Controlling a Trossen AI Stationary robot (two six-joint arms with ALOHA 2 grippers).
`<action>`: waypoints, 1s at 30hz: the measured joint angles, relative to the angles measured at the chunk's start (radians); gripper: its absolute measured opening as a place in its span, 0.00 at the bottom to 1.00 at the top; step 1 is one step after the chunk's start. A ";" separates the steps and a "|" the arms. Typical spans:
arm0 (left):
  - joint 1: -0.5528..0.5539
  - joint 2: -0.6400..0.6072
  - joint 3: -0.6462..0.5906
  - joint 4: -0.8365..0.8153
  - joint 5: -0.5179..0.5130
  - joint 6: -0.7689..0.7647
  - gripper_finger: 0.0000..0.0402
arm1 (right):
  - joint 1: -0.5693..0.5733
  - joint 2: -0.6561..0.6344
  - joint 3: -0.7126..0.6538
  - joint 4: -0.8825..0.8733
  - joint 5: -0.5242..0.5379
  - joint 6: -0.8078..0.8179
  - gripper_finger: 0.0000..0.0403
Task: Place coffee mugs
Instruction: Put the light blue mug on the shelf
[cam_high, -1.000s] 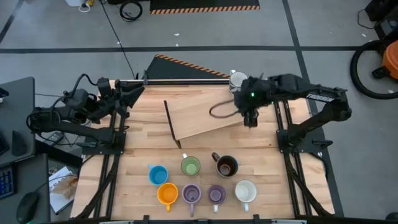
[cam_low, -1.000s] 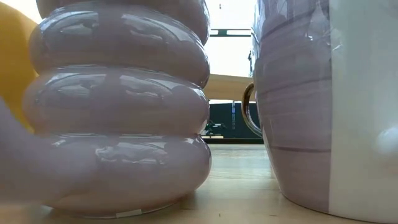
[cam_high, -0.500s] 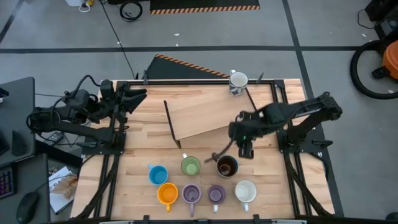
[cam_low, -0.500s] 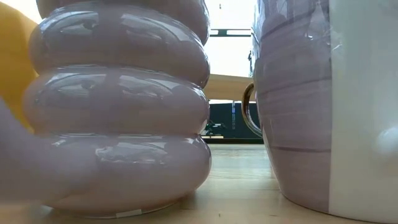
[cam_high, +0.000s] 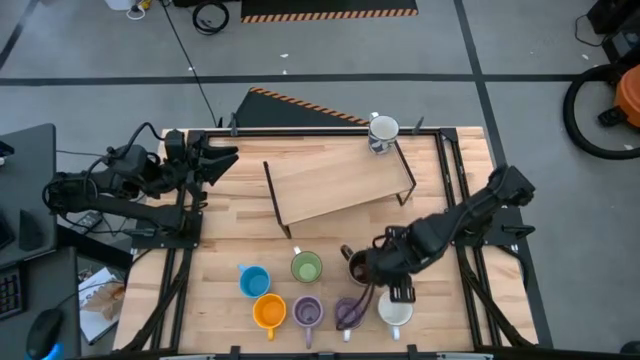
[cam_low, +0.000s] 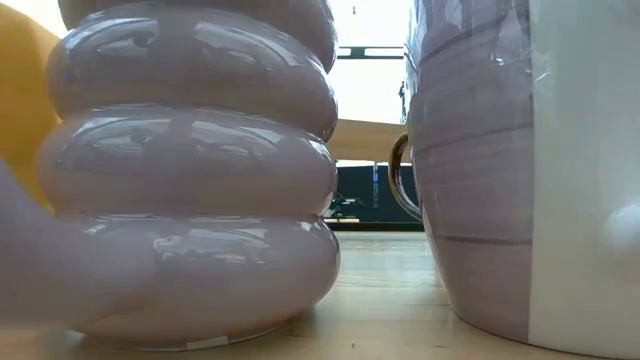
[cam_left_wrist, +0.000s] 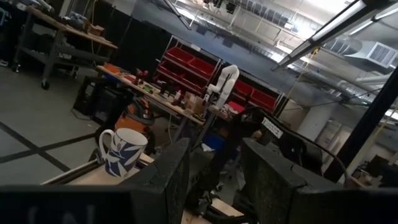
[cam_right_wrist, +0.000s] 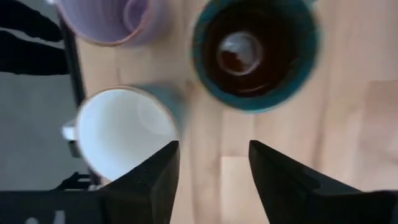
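We see the right gripper (cam_high: 392, 283) over the mug cluster at the table's near edge, fingers (cam_right_wrist: 152, 180) spread apart w/ bare wood between them, nothing held. It hangs between the dark brown mug (cam_high: 362, 266) and the white mug (cam_high: 396, 307), not touching the dark brown one; contact with the white one we can't tell. In the right wrist view the dark brown mug (cam_right_wrist: 255, 53) has a teal rim and sits past the fingertips, the white mug (cam_right_wrist: 124, 134) beside one finger, a purple mug (cam_right_wrist: 112, 22) farther out. The right arm (cam_high: 470, 215) stretches diagonally from its base at the table's right side, elbow bent, wrist angled down. The left gripper (cam_high: 215, 160) waits at the far left corner, arm folded back, fingers (cam_left_wrist: 171, 177) parted w/ a gap, empty. Outward: the other mugs stand upright in two rows – blue (cam_high: 254, 280), green (cam_high: 306, 266), orange (cam_high: 269, 312), two purple (cam_high: 307, 312) (cam_high: 347, 312), the second partly under the gripper's cable. The pale patterned mug (cam_high: 382, 131) stands apart at the far edge, by the wooden shelf (cam_high: 335, 185). Low view shows a ribbed purple mug (cam_low: 190, 170) and a smooth purple-and-white one up close.
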 joint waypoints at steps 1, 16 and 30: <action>0.000 0.000 0.000 0.000 0.001 0.000 0.38 | 0.010 0.007 0.000 0.009 -0.011 0.014 0.51; 0.000 0.000 0.000 -0.013 0.001 -0.003 0.38 | 0.109 0.127 -0.043 0.082 0.007 0.119 0.54; 0.000 0.000 0.000 -0.015 0.013 -0.003 0.38 | 0.111 0.070 -0.286 0.331 0.032 0.137 0.41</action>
